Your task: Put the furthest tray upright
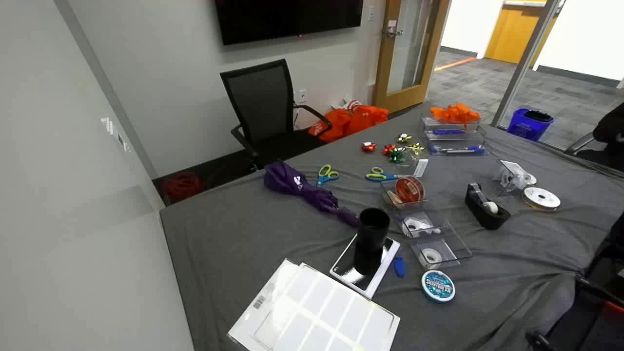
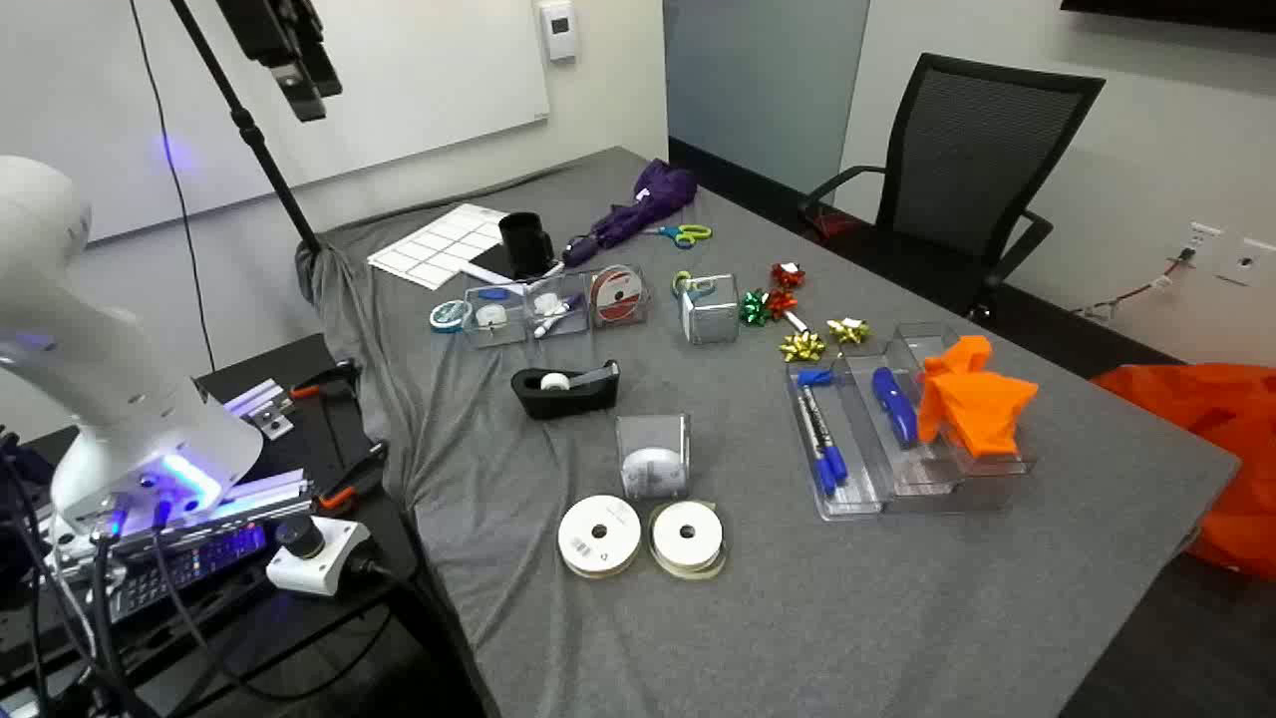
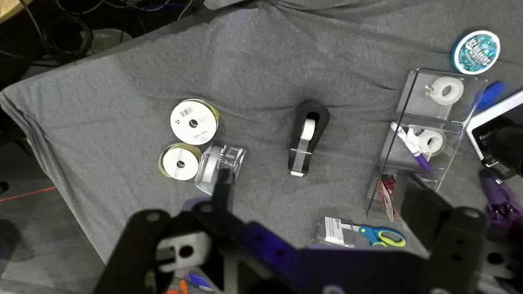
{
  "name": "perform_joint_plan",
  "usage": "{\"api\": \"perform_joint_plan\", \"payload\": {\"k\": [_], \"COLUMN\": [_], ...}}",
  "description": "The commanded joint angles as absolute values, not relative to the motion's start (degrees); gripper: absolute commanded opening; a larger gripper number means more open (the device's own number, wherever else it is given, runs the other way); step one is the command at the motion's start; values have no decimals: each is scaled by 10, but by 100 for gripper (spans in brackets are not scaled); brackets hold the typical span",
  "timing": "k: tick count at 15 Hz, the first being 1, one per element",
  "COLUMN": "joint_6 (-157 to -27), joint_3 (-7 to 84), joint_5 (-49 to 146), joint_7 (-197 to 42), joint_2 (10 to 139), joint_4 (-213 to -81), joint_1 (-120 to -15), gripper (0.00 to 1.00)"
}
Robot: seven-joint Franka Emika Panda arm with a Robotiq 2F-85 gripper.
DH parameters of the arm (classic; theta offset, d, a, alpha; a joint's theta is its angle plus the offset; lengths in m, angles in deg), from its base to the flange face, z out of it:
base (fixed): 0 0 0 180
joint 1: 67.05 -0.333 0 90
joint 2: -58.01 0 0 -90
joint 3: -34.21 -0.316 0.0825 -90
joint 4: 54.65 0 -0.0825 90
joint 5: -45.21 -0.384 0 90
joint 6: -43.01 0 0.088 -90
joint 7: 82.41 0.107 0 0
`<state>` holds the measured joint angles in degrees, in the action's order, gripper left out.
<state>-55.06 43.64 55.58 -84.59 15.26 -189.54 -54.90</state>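
Grey cloth-covered surface (image 2: 817, 628), and it's pretty packed. As for the gripper (image 3: 320, 183), the wrist view has its fingers spread really wide with just air between them, and in an exterior view it hangs well above the surface. Honestly can't tell which tray counts as the furthest, so I'll list them all. The long clear plastic tray with three sections (image 3: 421, 102) lies near a round teal-and-white mint tin (image 1: 438, 286); the end section by the tin has a white tape roll (image 3: 438, 90), the middle has a second tape roll (image 3: 440, 143) and a purple-capped white marker (image 3: 410, 146), and the last has a red ribbon spool (image 1: 409, 189). The wide clear plastic tray (image 2: 862, 449), also split in three, is just beside some shiny red, green and gold gift bows (image 1: 398, 155) and holds blue-capped pens (image 2: 833, 465) and a crumpled orange cloth (image 2: 972, 399). Then there are two smaller ones: a small clear plastic tray with a white label (image 3: 334, 231) right by some blue-and-green scissors (image 3: 372, 233), and a boxy clear plastic tray (image 2: 653, 439) next to two flat white spools (image 2: 600, 548). Can't make out which way up those two stand. A black tape dispenser (image 2: 566, 401) sits between the long tray and the spools. A black cup (image 1: 373, 236) stands upright by a folded purple umbrella (image 1: 317, 195).
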Motion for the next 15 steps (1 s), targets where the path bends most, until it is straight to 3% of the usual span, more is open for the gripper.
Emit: {"api": "perform_joint_plan", "payload": {"k": [1, 6, 15], "joint_6": [-549, -549, -538], "joint_3": [440, 440, 333], "joint_5": [558, 558, 630], "joint_7": [-843, -843, -676], "joint_2": [153, 153, 248], "joint_4": [-1894, -1894, -1834], "joint_1": [-554, -554, -548], "gripper": [100, 100, 100]}}
